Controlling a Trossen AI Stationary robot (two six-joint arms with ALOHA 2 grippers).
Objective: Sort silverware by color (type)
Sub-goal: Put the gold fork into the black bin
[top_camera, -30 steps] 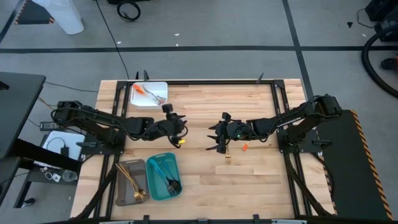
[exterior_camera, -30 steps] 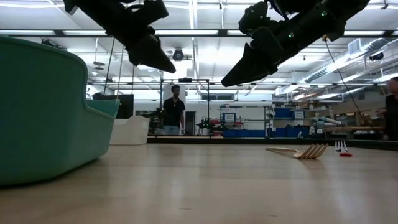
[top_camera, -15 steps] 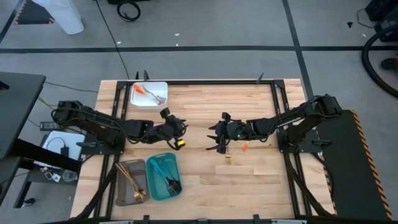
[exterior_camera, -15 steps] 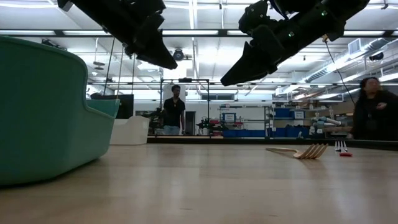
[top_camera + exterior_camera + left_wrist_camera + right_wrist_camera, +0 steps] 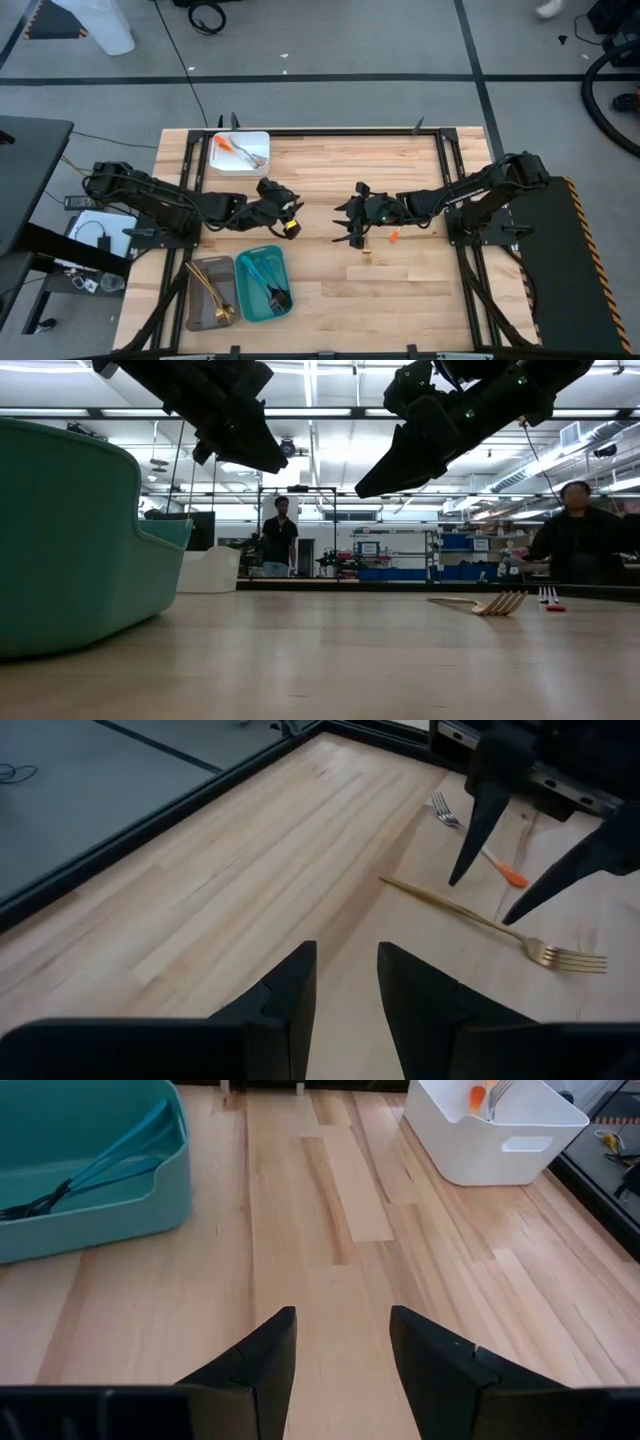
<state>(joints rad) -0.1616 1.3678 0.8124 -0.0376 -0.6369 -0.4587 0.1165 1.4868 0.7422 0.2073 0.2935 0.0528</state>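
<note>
Hovering empty and parted above mid-table, the left gripper (image 5: 290, 213) faces the right gripper (image 5: 349, 217), likewise spread and holding nothing, beside which a gold fork (image 5: 497, 927) and an orange-handled fork (image 5: 478, 845) lie on the wood.

Bright overhead light, sharp, soft shadows

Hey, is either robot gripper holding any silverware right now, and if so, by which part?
Nothing is held. The left gripper and the right gripper are both open and empty above the table; the gold fork lies loose on the wood.
</note>
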